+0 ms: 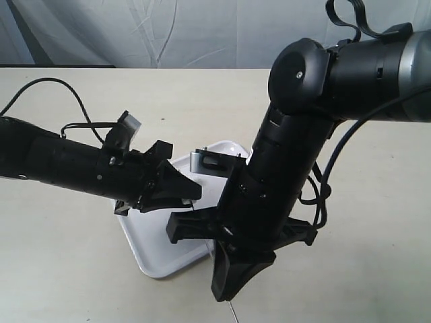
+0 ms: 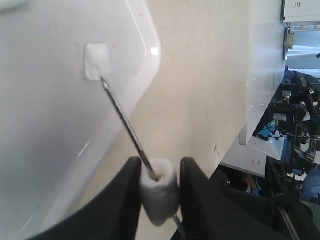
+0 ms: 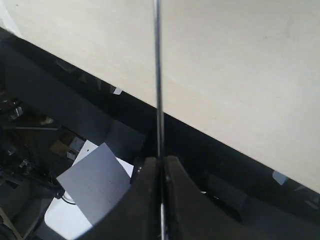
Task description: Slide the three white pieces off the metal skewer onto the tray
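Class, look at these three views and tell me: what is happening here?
The right gripper is shut on the metal skewer. The left gripper pinches one white piece threaded on it. Another white piece lies on the tray at the skewer's tip. A third is partly visible on the tray.

My left end effector & right end effector crowd over the tray, skewer w/ a white piece strung btwn them: no passage there. Bench either side lies open.
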